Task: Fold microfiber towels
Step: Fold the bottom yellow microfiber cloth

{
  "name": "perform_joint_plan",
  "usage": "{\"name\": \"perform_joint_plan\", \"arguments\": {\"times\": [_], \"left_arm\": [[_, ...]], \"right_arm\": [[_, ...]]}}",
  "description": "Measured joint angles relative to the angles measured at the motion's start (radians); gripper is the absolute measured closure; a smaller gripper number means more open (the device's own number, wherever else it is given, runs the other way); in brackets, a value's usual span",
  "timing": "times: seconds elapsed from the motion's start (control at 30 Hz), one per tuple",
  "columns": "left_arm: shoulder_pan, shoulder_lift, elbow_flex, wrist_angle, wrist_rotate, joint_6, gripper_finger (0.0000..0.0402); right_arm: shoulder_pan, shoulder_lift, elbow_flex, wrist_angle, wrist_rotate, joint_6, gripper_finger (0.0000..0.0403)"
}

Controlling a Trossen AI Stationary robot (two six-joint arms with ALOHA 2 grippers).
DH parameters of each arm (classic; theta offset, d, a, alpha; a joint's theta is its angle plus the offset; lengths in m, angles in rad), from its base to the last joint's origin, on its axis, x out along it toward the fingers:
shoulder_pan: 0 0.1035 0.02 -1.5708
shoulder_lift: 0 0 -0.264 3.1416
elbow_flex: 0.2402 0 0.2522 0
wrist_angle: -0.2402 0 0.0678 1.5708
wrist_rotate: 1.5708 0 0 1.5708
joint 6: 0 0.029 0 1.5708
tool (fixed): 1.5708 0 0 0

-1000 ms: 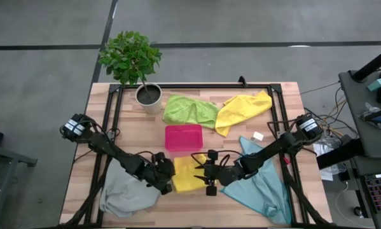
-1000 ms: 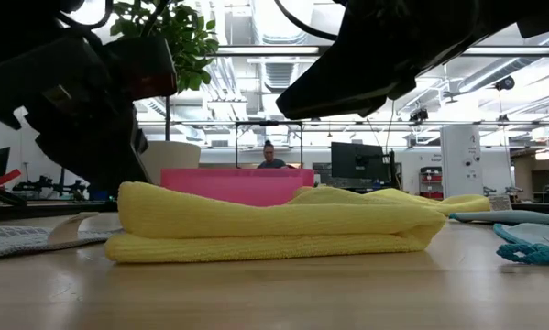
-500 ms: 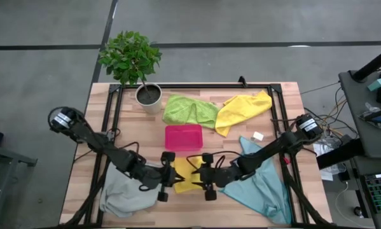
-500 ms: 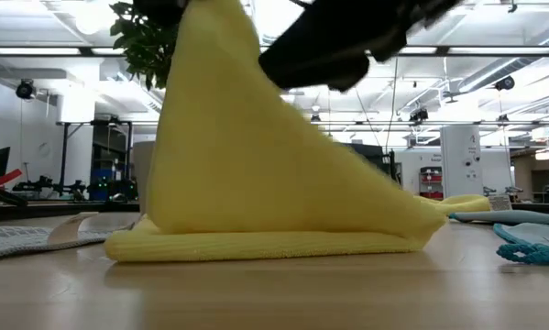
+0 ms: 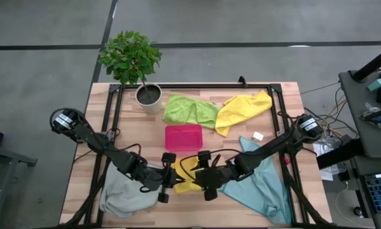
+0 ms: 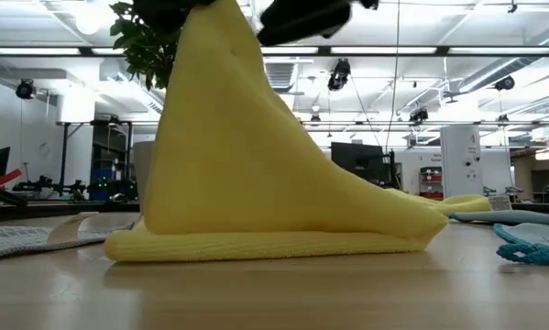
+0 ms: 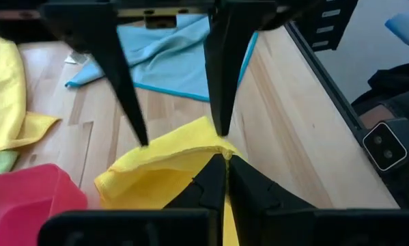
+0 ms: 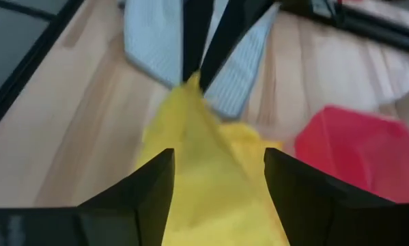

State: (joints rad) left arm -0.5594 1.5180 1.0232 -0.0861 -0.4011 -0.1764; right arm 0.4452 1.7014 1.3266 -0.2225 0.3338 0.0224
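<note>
The yellow towel (image 5: 185, 176) is lying just in front of the pink tray (image 5: 183, 137), one edge being lifted into a peak (image 6: 221, 55). The left gripper (image 5: 168, 181) is pinching that raised edge, fingers (image 7: 214, 179) clamped tight on the cloth. The right gripper (image 5: 201, 179) is hovering over the same towel, fingers (image 8: 144, 184) spread apart and holding nothing. The grey towel (image 5: 125, 194) is lying left of the tray, the teal towel (image 5: 261, 184) right of it.

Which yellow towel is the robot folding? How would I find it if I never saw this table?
Start at the pink tray in the middle of the wooden table. Just in front of it lies a yellow towel, between a grey towel and a teal towel. Unlike the other yellow towel lying loose at the back, the left gripper pinches this one's corner up into a peak.
</note>
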Motion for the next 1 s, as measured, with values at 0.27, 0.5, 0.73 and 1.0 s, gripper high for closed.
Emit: {"name": "perform_joint_plan", "arguments": {"times": [0.27, 0.5, 0.73, 1.0], "left_arm": [[0.002, -0.003, 0.013, 0.004, 0.0, 0.0, 0.0402], [0.004, -0.016, 0.015, 0.011, -0.035, -0.02, 0.0401], [0.022, -0.09, 0.027, 0.015, -0.011, 0.023, 0.0337], [0.024, -0.161, 0.009, 0.018, -0.005, 0.03, 0.0227]], "right_arm": [[-0.045, 0.073, -0.011, 0.154, -0.195, -0.067, 0.022], [-0.044, 0.055, 0.015, 0.114, -0.214, -0.147, 0.038], [-0.044, -0.035, 0.147, -0.128, -0.249, -0.242, 0.0394], [-0.044, -0.087, 0.263, -0.271, -0.243, -0.194, 0.0394]]}}
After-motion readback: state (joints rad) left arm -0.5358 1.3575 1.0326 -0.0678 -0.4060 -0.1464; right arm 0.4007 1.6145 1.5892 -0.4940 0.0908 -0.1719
